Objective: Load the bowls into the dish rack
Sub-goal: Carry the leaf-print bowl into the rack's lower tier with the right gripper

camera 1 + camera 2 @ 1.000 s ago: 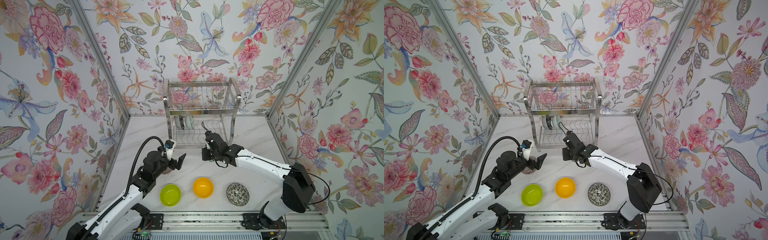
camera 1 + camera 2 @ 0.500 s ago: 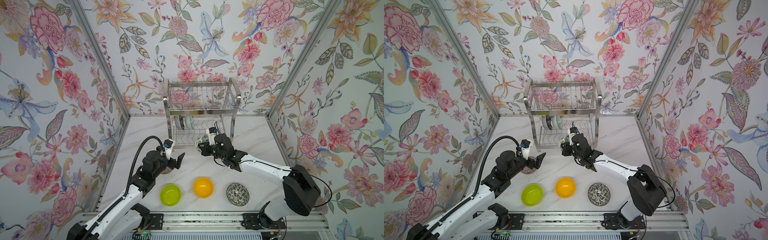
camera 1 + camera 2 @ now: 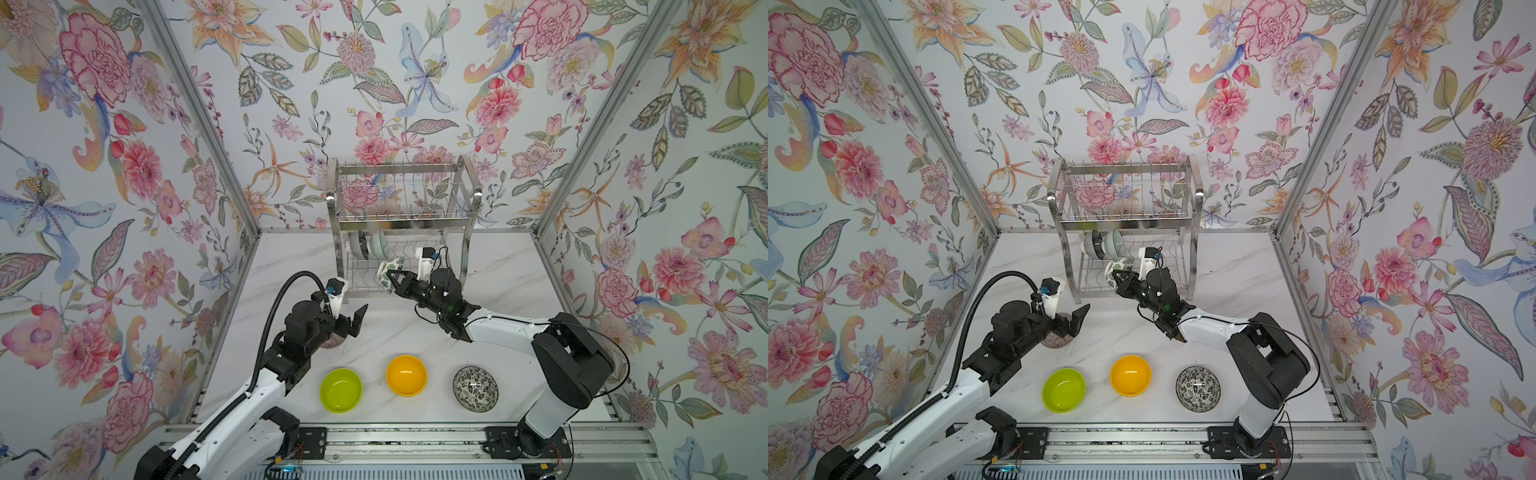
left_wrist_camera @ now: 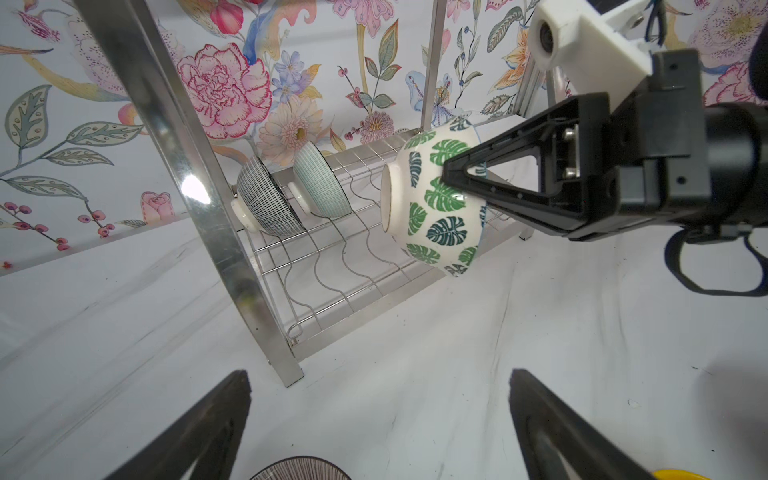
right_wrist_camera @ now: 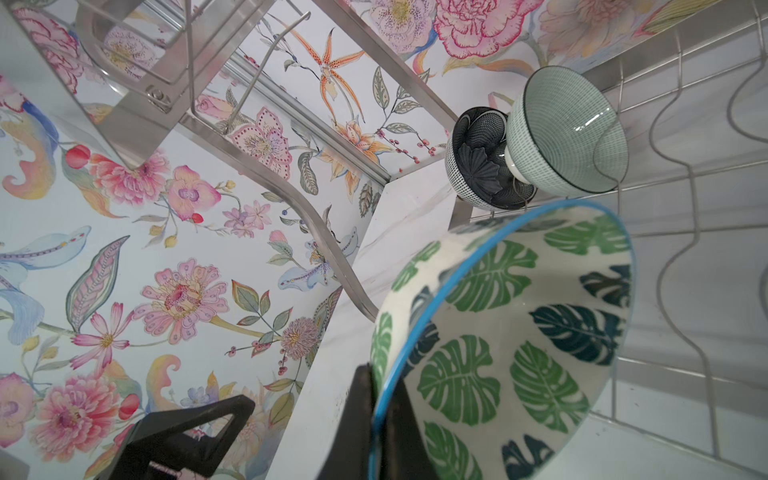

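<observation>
Steel wire on the lower tier of the dish rack [image 3: 403,219] carries two bowls on edge, the dark navy bowl [image 3: 358,245] and the pale mint bowl [image 3: 379,243]. They sit just beyond your right hand [image 3: 394,277], which pinches the green-leaf bowl [image 4: 436,199] by its rim, tipped sideways at that tier's front and not yet seated. Your left hand [image 4: 376,419] is spread and empty, with the pinkish-brown ribbed bowl [image 3: 332,341] on the worktop [image 3: 291,270] just beneath it. The lime green bowl [image 3: 340,390], orange-yellow bowl [image 3: 406,375] and black-and-white floral bowl [image 3: 475,388] sit nearer to you than both hands, so I judge two racked, one going in and four left.
</observation>
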Robot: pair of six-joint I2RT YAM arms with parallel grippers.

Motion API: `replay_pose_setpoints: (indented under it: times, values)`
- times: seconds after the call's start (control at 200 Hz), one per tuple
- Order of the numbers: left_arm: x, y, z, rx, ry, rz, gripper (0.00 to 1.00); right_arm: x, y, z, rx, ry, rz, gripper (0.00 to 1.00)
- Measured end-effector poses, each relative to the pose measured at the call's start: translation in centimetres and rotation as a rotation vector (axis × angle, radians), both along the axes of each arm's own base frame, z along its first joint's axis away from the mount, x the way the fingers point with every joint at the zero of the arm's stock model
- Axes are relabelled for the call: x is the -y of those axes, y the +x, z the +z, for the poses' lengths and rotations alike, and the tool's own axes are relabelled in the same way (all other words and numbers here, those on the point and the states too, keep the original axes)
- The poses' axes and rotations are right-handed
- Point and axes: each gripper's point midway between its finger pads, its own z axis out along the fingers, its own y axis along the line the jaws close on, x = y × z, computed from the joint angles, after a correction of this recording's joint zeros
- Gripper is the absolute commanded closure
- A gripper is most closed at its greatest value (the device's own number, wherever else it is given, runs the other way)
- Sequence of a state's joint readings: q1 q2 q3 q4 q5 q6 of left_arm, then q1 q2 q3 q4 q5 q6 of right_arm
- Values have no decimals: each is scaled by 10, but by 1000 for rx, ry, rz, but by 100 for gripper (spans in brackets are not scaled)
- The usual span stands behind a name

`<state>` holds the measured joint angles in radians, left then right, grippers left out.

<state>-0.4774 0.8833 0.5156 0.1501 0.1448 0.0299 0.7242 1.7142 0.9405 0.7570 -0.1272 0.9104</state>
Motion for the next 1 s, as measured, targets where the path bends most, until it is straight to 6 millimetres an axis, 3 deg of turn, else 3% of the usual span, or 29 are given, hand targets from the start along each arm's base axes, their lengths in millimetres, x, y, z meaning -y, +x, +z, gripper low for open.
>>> replay_pose_setpoints:
  times: [0.15,0.44,0.746,0.996]
  values:
    - [0,0,0,1,-1,0,1,0,15,-1,-37,120,-25,100]
    - [0,-1,2,6,-3,0,1,-7,44,-24,-154,259,-11,100]
    - [0,-1,2,9,0,-2,1,-10,52,4,-120,290,62,100]
    - [0,-1,2,9,4,-2,1,-8,63,-5,-115,222,108,100]
